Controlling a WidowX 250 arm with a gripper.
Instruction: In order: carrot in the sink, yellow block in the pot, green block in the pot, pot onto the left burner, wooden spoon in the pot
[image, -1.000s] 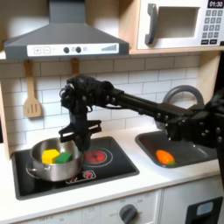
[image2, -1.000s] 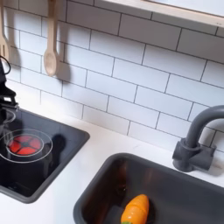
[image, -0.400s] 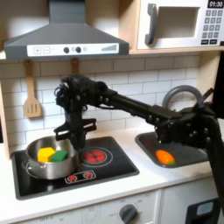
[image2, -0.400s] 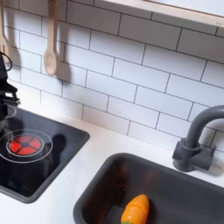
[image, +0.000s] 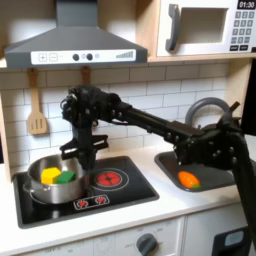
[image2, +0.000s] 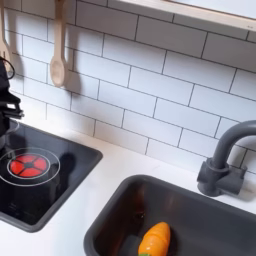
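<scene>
Jaws of the gripper (image: 84, 165) hang just beside the shiny steel pot (image: 50, 187), which holds the yellow block (image: 50, 176) and the green block (image: 68, 178) on the first exterior view's left burner.

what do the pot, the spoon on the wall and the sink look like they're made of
The pot looks like polished steel: a shiny silver wall that catches the light. The wooden spoon looks like bare light wood, matte tan, though painted plastic is possible. The sink looks like dark grey moulded plastic with a dull sheen and rounded corners, but coated metal cannot be ruled out.
</scene>
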